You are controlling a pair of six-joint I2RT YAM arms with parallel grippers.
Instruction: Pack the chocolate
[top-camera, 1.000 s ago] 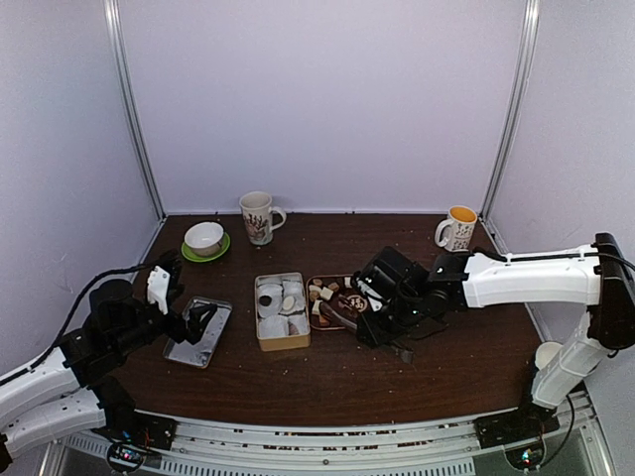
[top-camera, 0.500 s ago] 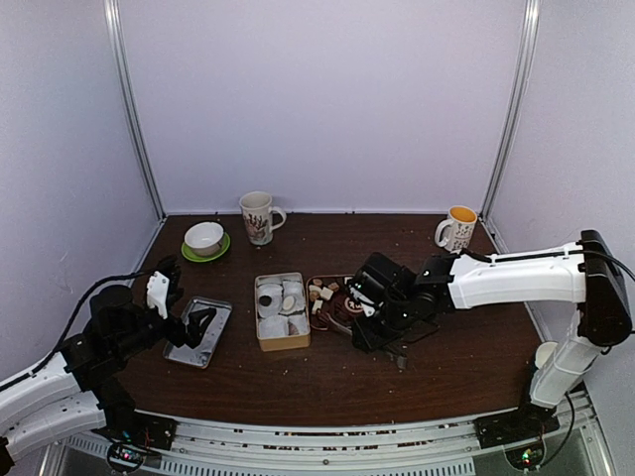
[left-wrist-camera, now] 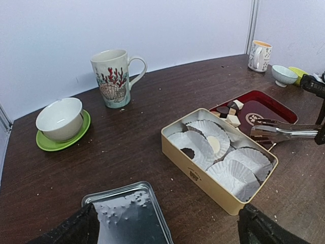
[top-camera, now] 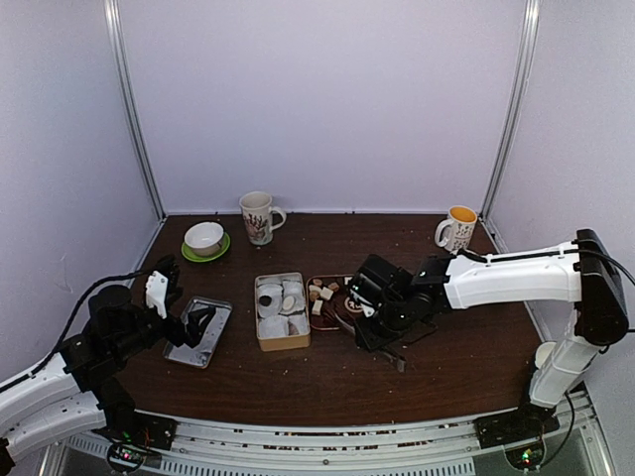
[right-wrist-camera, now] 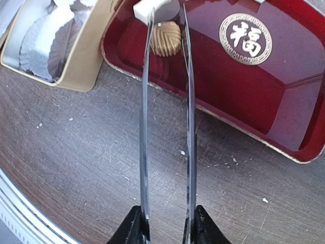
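Several chocolate pieces [top-camera: 319, 294], white, tan and dark, lie at the left end of a red tray [top-camera: 340, 319]. My right gripper [top-camera: 374, 319] is shut on long metal tongs [right-wrist-camera: 190, 127]. The tongs' tips straddle a round tan chocolate [right-wrist-camera: 166, 39] in the red tray [right-wrist-camera: 254, 91], beside a white cube [right-wrist-camera: 143, 10]; I cannot tell if they pinch it. A gold tin [top-camera: 283, 344] holds white paper cups; one holds a dark piece [left-wrist-camera: 189, 152], another a white piece [left-wrist-camera: 214, 145]. My left gripper [top-camera: 198, 325] is open and empty over the metal lid [left-wrist-camera: 127, 213].
A seashell mug [top-camera: 258, 217] and a white bowl on a green saucer [top-camera: 204, 239] stand at the back left. An orange-lined mug [top-camera: 457, 228] stands at the back right. A small white bowl [top-camera: 548, 354] sits by the right arm's base.
My right gripper has moved a little down with the tongs. The left arm has hardly moved.
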